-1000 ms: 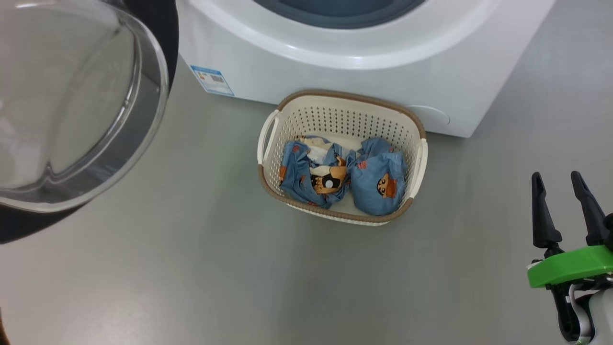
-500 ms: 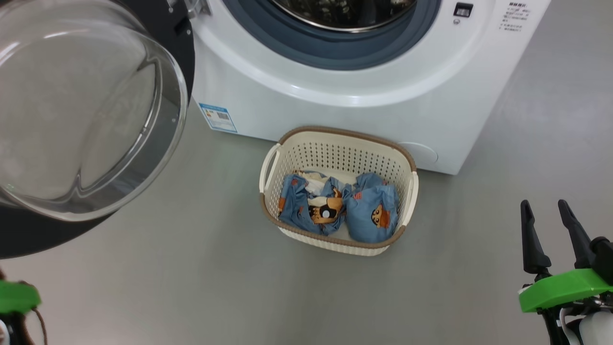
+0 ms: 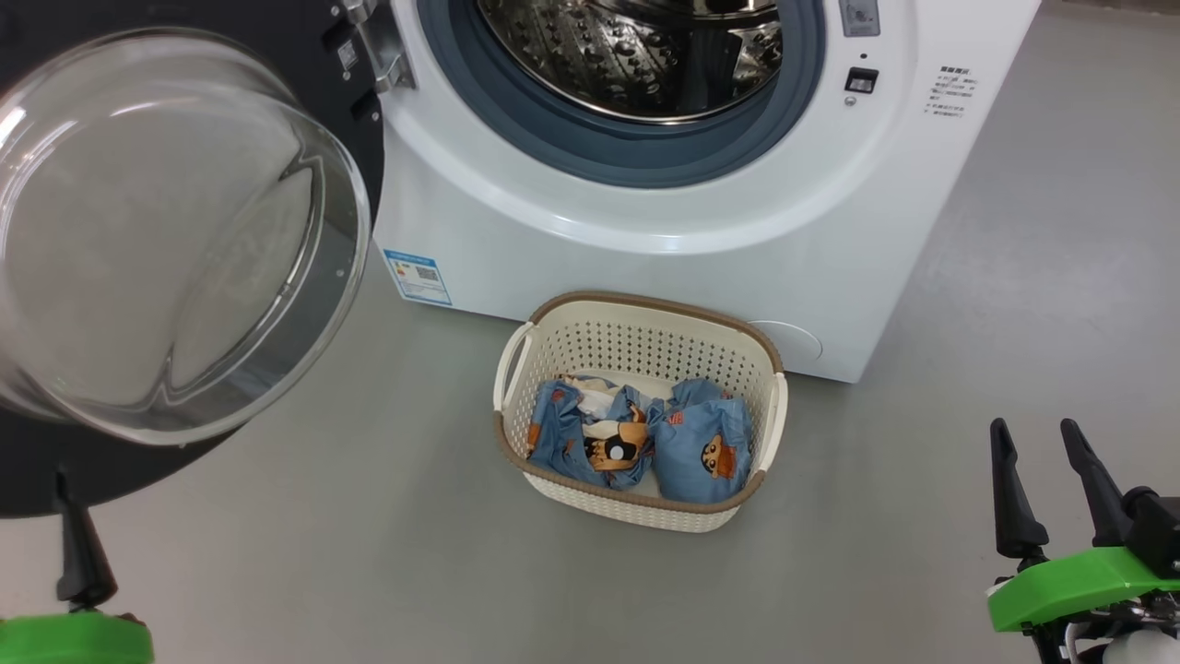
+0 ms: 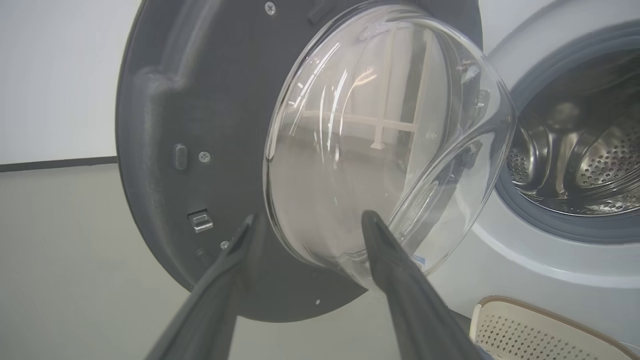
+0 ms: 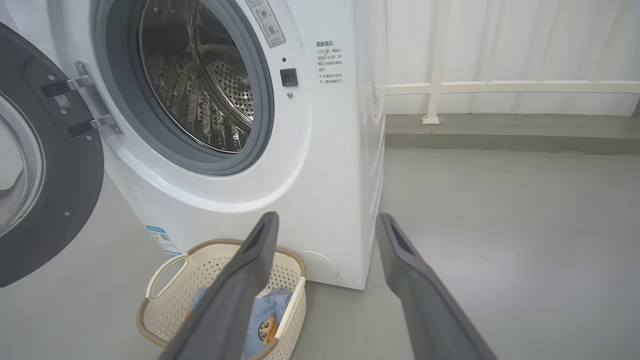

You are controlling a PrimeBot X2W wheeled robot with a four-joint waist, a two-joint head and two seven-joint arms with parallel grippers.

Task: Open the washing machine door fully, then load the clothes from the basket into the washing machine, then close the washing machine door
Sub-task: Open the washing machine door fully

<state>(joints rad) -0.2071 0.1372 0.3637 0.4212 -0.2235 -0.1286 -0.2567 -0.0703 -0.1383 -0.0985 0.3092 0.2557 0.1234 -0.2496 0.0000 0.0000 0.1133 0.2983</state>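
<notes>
The door stands wide open at upper left, clearing the washer for loading from the basket of clothes. Left claw and right claw gape empty.

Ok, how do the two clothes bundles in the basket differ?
The left bundle is loose and crumpled, with white cloth showing; the right bundle is a smoother, rounded lump, mostly blue. The left bundle shows a large brown-and-black print; the right bundle a small figure. Both are light-blue, lying side by side in the basket.
</notes>
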